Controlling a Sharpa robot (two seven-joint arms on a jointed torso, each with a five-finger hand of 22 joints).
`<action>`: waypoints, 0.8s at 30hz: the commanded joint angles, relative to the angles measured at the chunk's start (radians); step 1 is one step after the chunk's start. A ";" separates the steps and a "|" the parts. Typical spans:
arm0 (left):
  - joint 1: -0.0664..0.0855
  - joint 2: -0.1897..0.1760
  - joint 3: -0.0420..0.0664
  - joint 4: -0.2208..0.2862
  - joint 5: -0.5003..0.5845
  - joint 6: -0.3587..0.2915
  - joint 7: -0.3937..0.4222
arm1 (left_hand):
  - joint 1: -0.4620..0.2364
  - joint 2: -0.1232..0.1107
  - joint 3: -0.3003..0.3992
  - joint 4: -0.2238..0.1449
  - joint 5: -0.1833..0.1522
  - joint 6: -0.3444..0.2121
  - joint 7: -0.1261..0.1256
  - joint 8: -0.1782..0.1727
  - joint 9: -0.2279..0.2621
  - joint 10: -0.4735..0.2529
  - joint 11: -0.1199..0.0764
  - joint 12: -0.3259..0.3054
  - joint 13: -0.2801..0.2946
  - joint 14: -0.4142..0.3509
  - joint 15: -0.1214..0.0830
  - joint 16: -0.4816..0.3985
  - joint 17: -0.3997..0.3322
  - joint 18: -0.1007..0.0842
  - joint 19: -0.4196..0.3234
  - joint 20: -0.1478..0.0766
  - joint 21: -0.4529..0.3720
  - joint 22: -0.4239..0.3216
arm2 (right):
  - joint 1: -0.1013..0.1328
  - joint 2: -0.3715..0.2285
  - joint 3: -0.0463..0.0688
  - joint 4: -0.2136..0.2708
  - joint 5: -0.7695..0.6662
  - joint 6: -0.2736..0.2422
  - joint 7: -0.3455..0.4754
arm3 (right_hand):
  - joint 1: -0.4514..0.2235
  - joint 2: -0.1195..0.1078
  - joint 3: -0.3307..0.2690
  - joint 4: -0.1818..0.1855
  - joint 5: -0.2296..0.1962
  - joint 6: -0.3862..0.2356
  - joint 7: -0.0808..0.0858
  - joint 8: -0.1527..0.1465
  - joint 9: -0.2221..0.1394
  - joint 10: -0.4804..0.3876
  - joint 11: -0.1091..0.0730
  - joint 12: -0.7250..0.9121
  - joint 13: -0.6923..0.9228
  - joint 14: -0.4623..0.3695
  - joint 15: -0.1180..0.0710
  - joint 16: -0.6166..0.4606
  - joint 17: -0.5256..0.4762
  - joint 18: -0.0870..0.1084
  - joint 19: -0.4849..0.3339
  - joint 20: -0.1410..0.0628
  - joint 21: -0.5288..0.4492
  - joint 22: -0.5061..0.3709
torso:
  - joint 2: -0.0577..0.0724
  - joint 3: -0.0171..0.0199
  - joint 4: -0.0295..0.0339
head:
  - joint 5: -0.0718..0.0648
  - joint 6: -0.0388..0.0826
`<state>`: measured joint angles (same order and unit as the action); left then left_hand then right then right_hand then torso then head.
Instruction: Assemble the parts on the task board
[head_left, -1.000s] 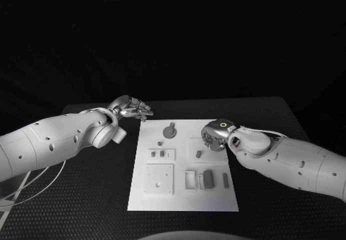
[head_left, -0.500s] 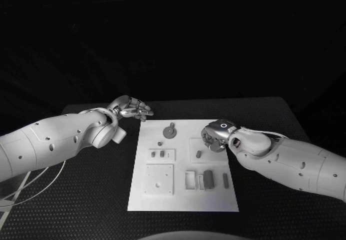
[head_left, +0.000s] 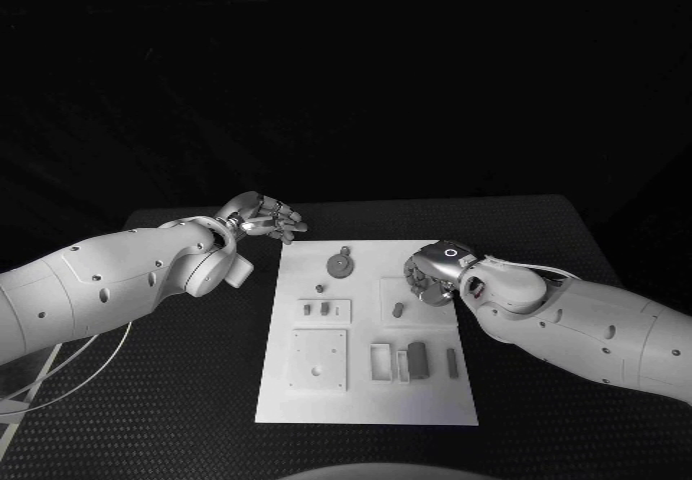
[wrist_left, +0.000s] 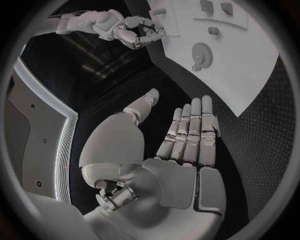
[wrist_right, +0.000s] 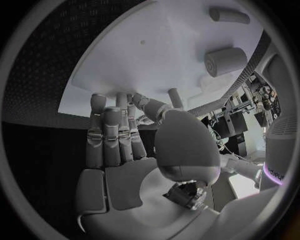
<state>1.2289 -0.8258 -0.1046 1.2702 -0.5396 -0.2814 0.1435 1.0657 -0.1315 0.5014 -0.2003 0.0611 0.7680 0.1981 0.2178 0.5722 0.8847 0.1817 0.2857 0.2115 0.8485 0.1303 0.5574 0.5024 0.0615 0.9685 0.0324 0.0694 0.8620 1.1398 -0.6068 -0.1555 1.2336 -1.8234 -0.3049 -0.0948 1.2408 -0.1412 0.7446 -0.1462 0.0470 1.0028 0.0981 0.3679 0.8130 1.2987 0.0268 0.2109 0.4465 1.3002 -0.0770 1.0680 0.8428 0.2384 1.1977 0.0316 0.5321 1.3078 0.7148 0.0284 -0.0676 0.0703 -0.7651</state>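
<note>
Left hand (head_left: 263, 216) sits upper left of centre in the head view, off the task board (head_left: 368, 400), over the black table (head_left: 173, 400) just beyond the board's upper left corner; fingers straight and together in its wrist view, nothing in them, so released and idle. Moving right onto the board: round disc part (head_left: 338, 264) with a small stub near the top, small pieces on a raised plate (head_left: 323, 310) below it, a square plate (head_left: 317, 358) lower left, and upright dark pieces (head_left: 415, 358) lower centre with a thin bar (head_left: 451, 361) beside them. Right of centre, right hand (head_left: 430, 275) is over the board's upper right area, fingers pointing down toward a small cylinder part (head_left: 398, 308) just below and left of it. Right wrist view shows a short peg (wrist_right: 175, 98) just beyond its fingertips (wrist_right: 139, 100); contact can't be told, and nothing is plainly clasped, so its state can't be told. Key relation: that part lies just ahead of the right hand, well apart from the left, so likely the right hand's pick.
</note>
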 joint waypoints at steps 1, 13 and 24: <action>0.001 0.002 0.001 0.000 -0.002 0.005 0.012 | 0.005 0.001 -0.005 0.002 -0.004 -0.008 0.022 0.001 -0.001 -0.005 0.004 0.007 -0.001 0.008 -0.001 -0.004 0.002 0.012 0.004 -0.002 0.002 -0.001 | 0.000 -0.007 -0.003 -0.003 0.014 0.018 0.013 | 0.001 0.011 0.135 -0.126 0.001 -0.002 0.001 -0.006 -0.001 -0.007 0.000 -0.002 0.003 -0.009 -0.008 -0.006 -0.002 0.023 -0.007 -0.002 0.000 0.017 | 0.000 0.0002 0.0000 | 0.000 0.001; 0.001 0.003 0.001 -0.002 -0.002 0.006 0.013 | 0.005 0.001 -0.005 0.003 -0.004 -0.009 0.023 0.000 -0.001 -0.005 0.004 0.007 -0.003 0.009 -0.001 -0.005 0.003 0.012 0.004 -0.002 0.002 -0.001 | 0.014 -0.018 0.006 0.012 0.038 0.026 0.025 | 0.002 0.011 0.135 -0.128 0.001 -0.002 0.001 -0.008 -0.001 -0.009 0.000 -0.003 0.005 -0.009 -0.007 -0.007 -0.002 0.023 -0.007 -0.002 0.000 0.017 | 0.000 0.0005 0.0000 | 0.000 0.003; 0.001 0.004 0.001 -0.003 -0.002 0.008 0.012 | 0.004 0.001 -0.005 0.004 -0.004 -0.010 0.023 0.000 -0.002 -0.005 0.005 0.007 -0.004 0.009 -0.001 -0.006 0.004 0.012 0.004 -0.002 0.002 -0.002 | 0.022 -0.029 0.017 0.031 0.058 0.030 0.035 | 0.002 0.011 0.135 -0.128 0.001 -0.001 0.001 -0.010 -0.001 -0.009 0.001 -0.004 0.006 -0.009 -0.007 -0.007 -0.002 0.023 -0.007 -0.001 0.001 0.018 | 0.000 0.0003 0.0002 | -0.001 0.003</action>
<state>1.2289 -0.8242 -0.1046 1.2662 -0.5396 -0.2810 0.1432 1.0657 -0.1315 0.4987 -0.1976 0.0611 0.7680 0.1981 0.2177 0.5723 0.8847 0.1817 0.2896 0.2095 0.8521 0.1268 0.5574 0.5043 0.0541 0.9685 0.0324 0.0694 0.8612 1.1613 -0.6331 -0.1389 1.2617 -1.7758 -0.2842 -0.0670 1.2401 -0.1419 0.7470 -0.1439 0.0466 1.0003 0.0971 0.3623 0.8124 1.2971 0.0285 0.2100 0.4523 1.2959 -0.0765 1.0639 0.8420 0.2381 1.1943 0.0321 0.5320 1.3076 0.7146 0.0288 -0.0678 0.0696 -0.7622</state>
